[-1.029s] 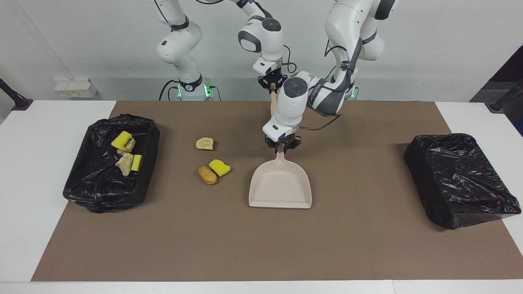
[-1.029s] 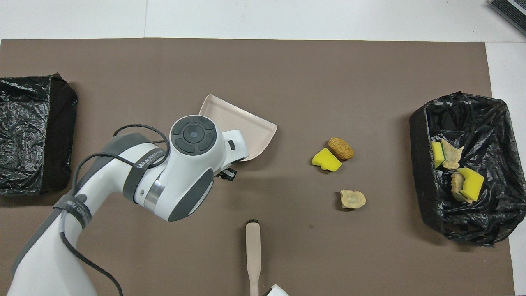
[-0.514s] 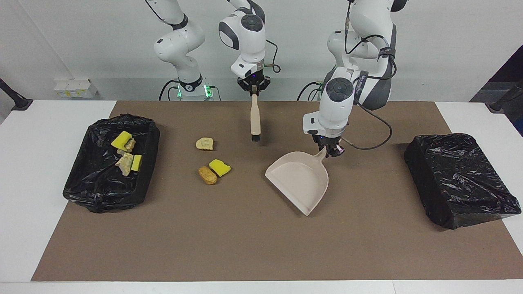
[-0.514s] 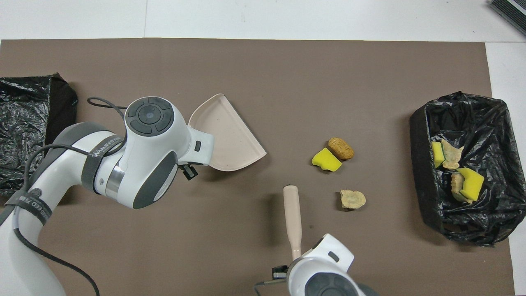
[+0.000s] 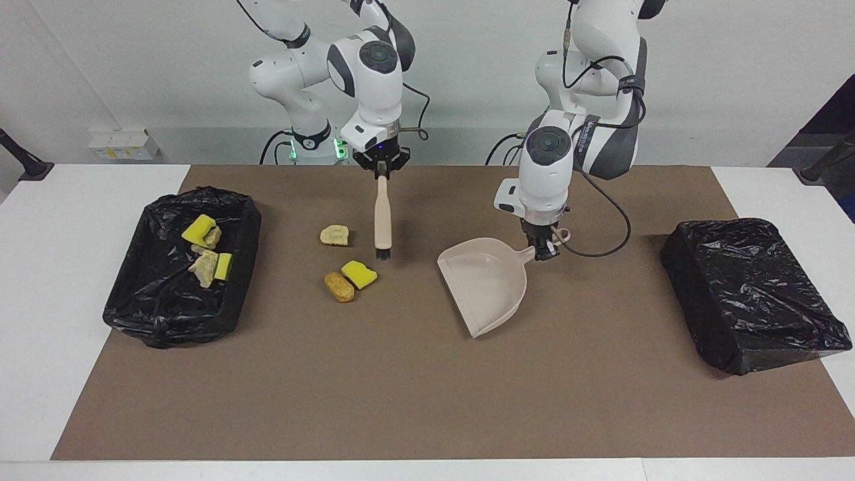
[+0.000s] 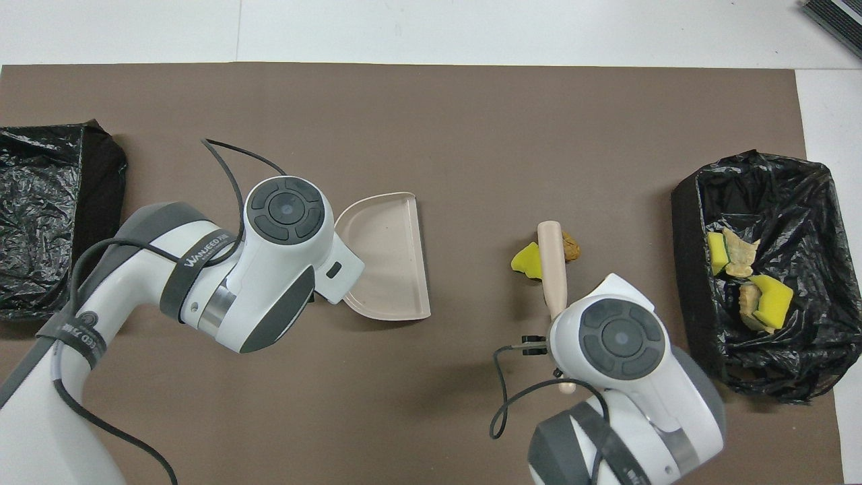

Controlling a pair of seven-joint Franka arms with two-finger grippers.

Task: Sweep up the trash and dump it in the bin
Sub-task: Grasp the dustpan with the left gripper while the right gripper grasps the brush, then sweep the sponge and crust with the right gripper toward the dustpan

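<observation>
Three pieces of trash lie on the brown mat: a beige chunk (image 5: pixel 334 234), a yellow sponge piece (image 5: pixel 359 274) (image 6: pixel 526 261) and a brown lump (image 5: pixel 339 286) (image 6: pixel 572 248). My right gripper (image 5: pixel 381 171) is shut on a beige brush (image 5: pixel 381 214) (image 6: pixel 552 269), which hangs bristles down close beside the sponge piece. The left gripper (image 5: pixel 545 250) is shut on the handle of a pale dustpan (image 5: pixel 484 284) (image 6: pixel 387 263), held low with its mouth turned toward the trash. The bin (image 5: pixel 160 314) (image 6: pixel 693 222), lined in black, sits at the right arm's end and holds several scraps. From overhead, both grippers and the beige chunk are hidden under the wrists.
A second black-bagged box (image 5: pixel 751 294) (image 6: pixel 47 215) sits at the left arm's end of the table. The brown mat (image 5: pixel 427 401) covers most of the white table.
The right gripper has carried the brush toward the right arm's end, beside the loose trash. The left gripper has turned the dustpan so its mouth faces the trash.
</observation>
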